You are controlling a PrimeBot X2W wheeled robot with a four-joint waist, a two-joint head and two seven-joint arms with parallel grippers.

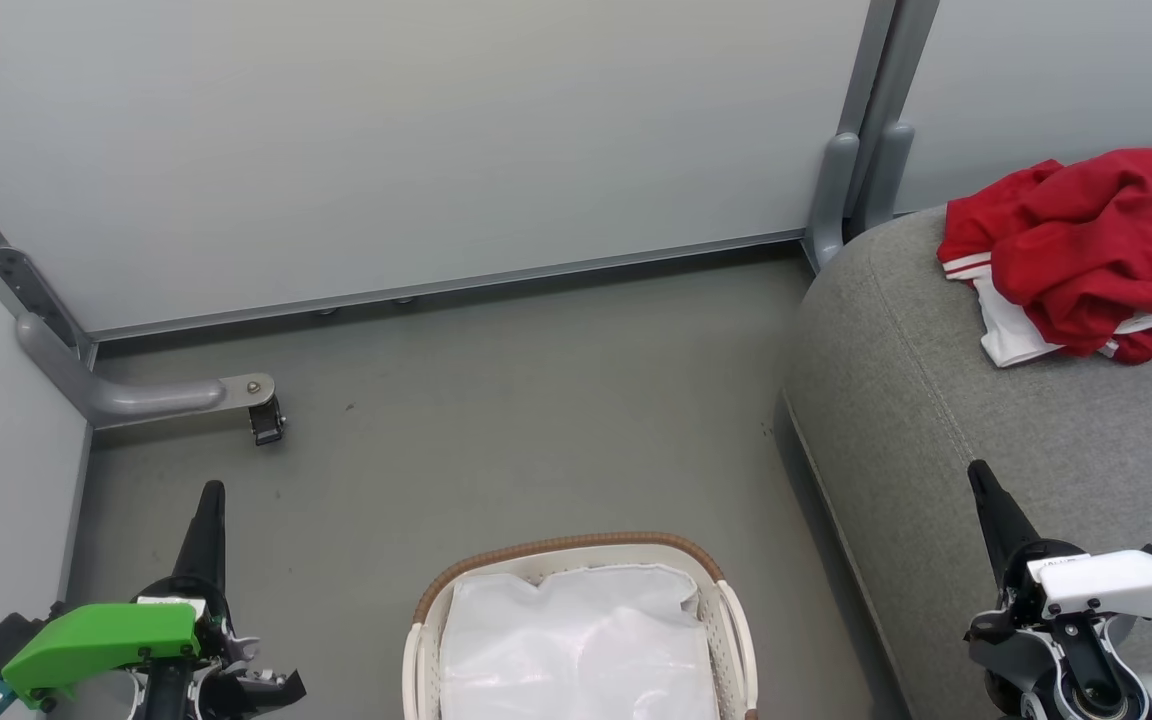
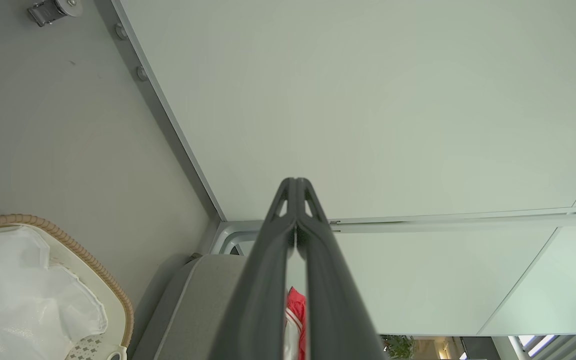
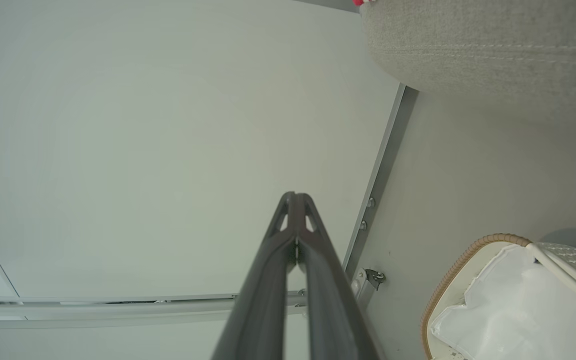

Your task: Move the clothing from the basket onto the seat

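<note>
Resting at 2 o'clock on seat: clothing. Only liner in basket; jaws closed, empty. Judged done; no grasp due.

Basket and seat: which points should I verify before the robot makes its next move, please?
1. Clothing lies on the seat: ok, a crumpled red heap.
2. Both red pieces are in that heap: cannot tell.
3. Basket has no red cloth left: ok, the white liner shows inside.
4. Left pincer shut and holding nothing: ok.
5. Right pincer shut and holding nothing: ok.
</note>
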